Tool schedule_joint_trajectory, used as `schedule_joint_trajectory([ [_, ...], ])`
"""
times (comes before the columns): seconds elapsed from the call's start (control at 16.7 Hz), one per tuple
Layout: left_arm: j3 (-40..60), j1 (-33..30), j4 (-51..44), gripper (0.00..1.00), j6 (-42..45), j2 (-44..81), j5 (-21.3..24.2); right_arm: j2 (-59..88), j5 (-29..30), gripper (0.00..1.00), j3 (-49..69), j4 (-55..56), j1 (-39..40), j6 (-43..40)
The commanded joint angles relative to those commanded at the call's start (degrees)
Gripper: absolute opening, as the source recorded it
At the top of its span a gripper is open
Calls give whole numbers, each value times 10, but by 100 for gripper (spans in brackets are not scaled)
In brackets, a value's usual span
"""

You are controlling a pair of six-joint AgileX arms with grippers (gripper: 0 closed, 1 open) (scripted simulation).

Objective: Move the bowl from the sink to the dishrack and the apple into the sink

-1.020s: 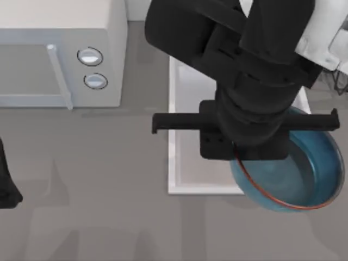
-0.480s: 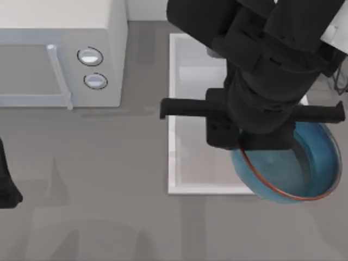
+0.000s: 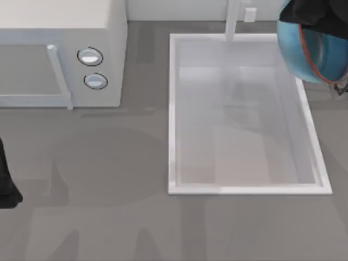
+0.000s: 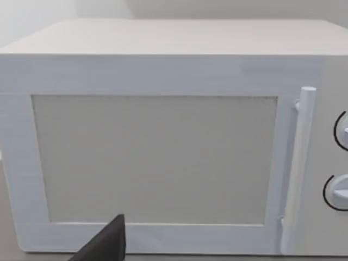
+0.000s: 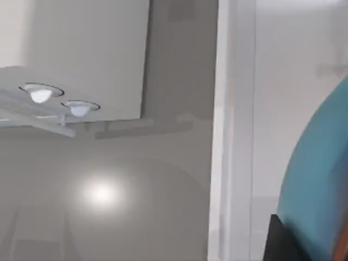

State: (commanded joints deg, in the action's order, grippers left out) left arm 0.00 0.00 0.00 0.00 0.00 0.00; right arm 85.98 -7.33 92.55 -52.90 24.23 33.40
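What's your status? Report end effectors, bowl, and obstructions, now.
Right end effector at top view's upper right, carrying the glossy blue red-rimmed bowl, tilted, above the white rectangular sink far right corner. Left arm parked at left edge. No obstruction seen.

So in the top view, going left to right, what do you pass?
Left arm at the left edge → microwave → sink → bowl, lifted and tilted at the sink's far right corner.

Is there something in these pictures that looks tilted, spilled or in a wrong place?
Only the bowl stands out: it is steeply tilted at the top view's upper right corner, over the far right corner of the sink, with its opening facing sideways. Nothing looks spilled or damaged. The microwave stands squarely on the counter.
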Motion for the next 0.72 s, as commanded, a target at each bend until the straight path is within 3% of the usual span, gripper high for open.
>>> schedule_joint_trajectory([
  [0.42,0,0,0,100,0,0,0,-83,-115,0,-127,372,-333,-223],
  [0.72,0,0,0,100,0,0,0,-108,-151,0,-165,512,-469,-316],
])
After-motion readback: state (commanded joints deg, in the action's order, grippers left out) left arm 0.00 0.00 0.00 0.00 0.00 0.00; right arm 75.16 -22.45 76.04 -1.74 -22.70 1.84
